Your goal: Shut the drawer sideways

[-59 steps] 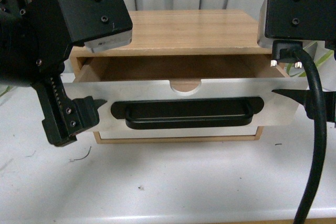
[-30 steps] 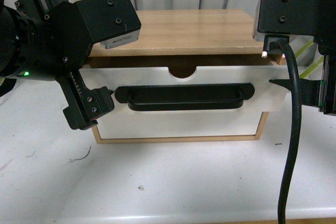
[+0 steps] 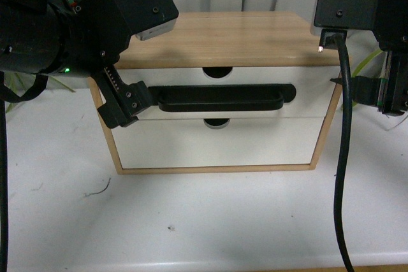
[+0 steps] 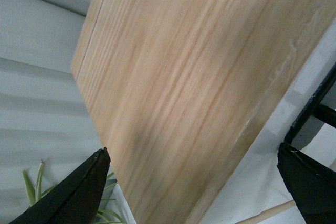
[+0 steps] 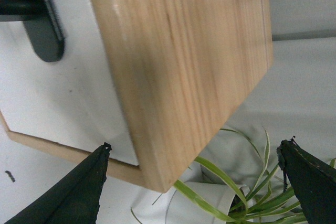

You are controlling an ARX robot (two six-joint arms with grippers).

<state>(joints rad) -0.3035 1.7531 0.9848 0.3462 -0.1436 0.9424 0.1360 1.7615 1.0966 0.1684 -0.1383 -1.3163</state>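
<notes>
Looking basically flush, your drawer (image 3: 309, 92) runs lengthwise from left claw (image 3: 126, 102) across to right claw (image 3: 364, 90). Both spread wide, holding nothing; left sits closer to its front.

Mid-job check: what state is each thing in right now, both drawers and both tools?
Drawer: pushed in, front looks flush with the cabinet.
Lower drawer: shut.
Left tool: open, holding nothing.
Right tool: open, holding nothing.
</notes>
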